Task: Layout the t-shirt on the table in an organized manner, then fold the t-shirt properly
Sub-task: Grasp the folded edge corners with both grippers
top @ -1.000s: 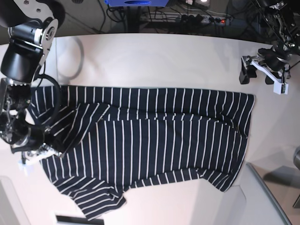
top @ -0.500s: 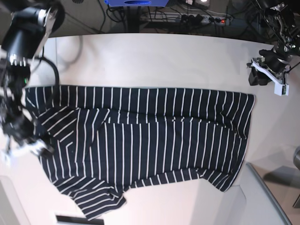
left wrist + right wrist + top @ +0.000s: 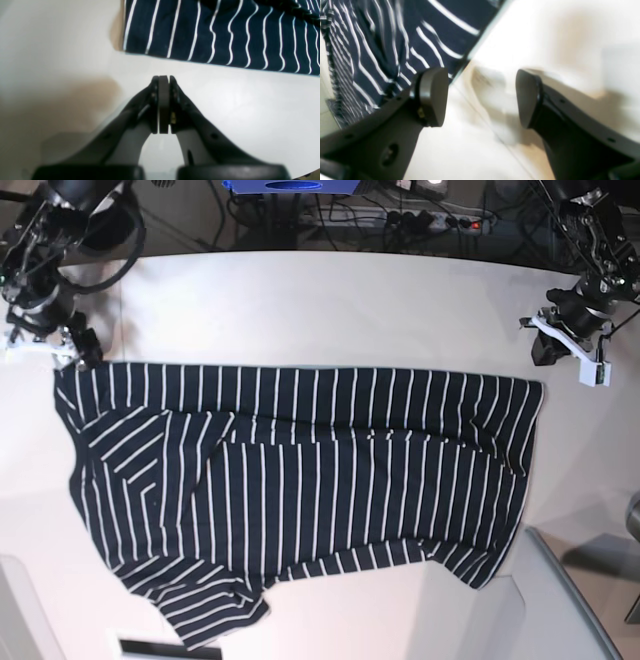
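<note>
We see the t-shirt [image 3: 300, 490] lying spread across the middle of the white bench [image 3: 330, 310], its long upper edge running nearly straight from one side to the other, so we judge the laying-out part largely done but not tidy. One sleeve area at the lower near corner sticks out at an angle, a diagonal lapped panel shows on the side nearer the right arm, and a few creases remain near the opposite end, so some smoothing looks to be left. No fold of the body is made yet; we judge the whole folding stage is ahead. Our left gripper [image 3: 164, 105] hangs over bare bench just beside the shirt's hem edge, its pads [image 3: 163, 100] pressed together with nothing between them. In the base view it sits off the far corner of the shirt, clear of the cloth. Our right gripper [image 3: 481, 97] stands wide, its two pads well apart and empty, over the bench at the shirt's edge, with striped cloth showing behind one finger; the wrist picture is blurred, so we cannot tell whether that finger touches the fabric. In the base view this gripper [image 3: 60, 345] sits at the shirt's upper corner on the other side.
</note>
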